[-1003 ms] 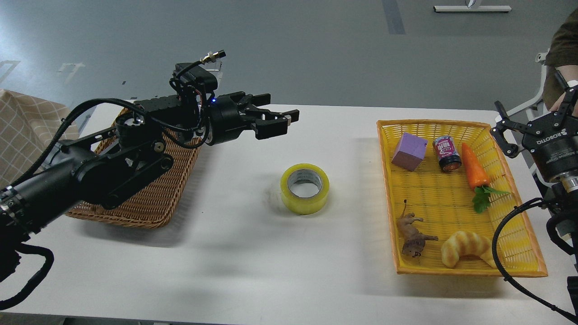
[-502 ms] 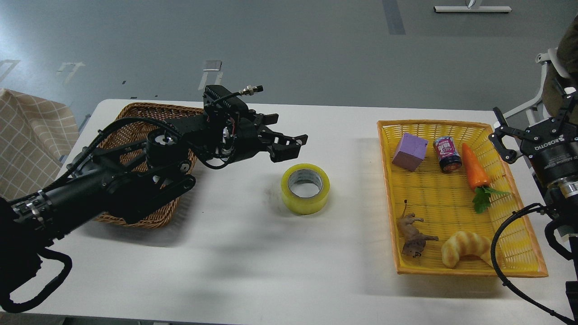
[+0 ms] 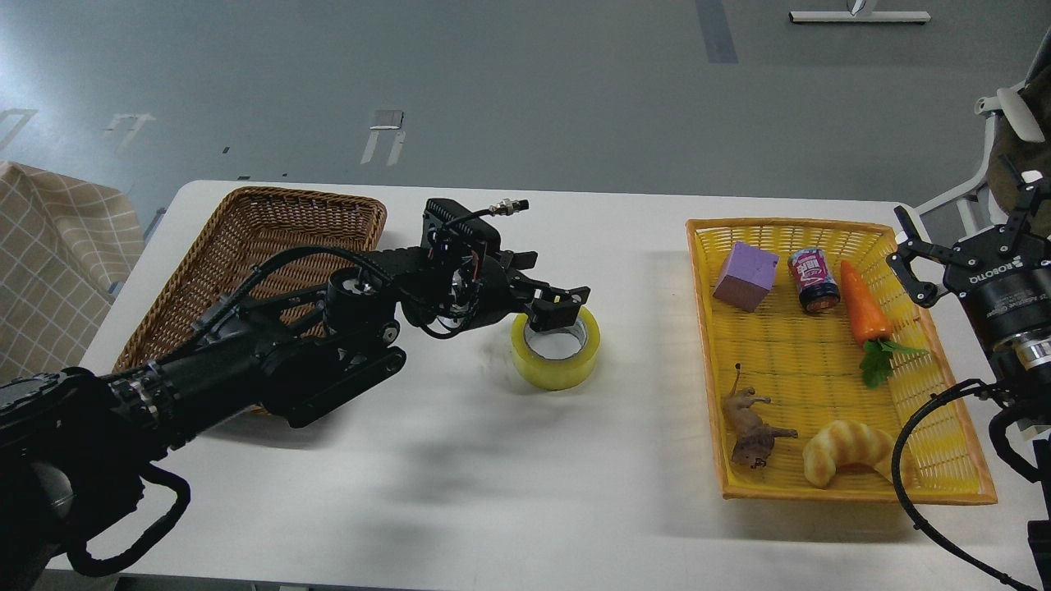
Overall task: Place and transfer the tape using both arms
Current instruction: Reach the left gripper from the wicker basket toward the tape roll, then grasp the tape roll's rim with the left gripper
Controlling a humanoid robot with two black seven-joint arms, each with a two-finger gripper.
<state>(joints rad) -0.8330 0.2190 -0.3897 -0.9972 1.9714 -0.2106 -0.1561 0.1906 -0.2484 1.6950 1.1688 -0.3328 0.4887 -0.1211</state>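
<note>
Black cabling and housings of my left arm hide the near edge of the brown wicker basket (image 3: 246, 238); the arm's base is cut off at the frame's lower left. Left tool (image 3: 552, 302) sits over the tape (image 3: 555, 348), fingers spread, one fingertip over the grey-white core; whether it touches the roll, I cannot tell. Tape lies flat at mid surface (image 3: 460, 476), a thick translucent yellow ring. Right tool (image 3: 956, 238) is partly cut off at the right edge, fingers apart, holding nothing. Yellow plastic mesh basket (image 3: 952, 460) contains a purple block (image 3: 745, 275), can (image 3: 813, 280), carrot (image 3: 862, 304), animal figure (image 3: 751, 427) and croissant (image 3: 850, 451).
</note>
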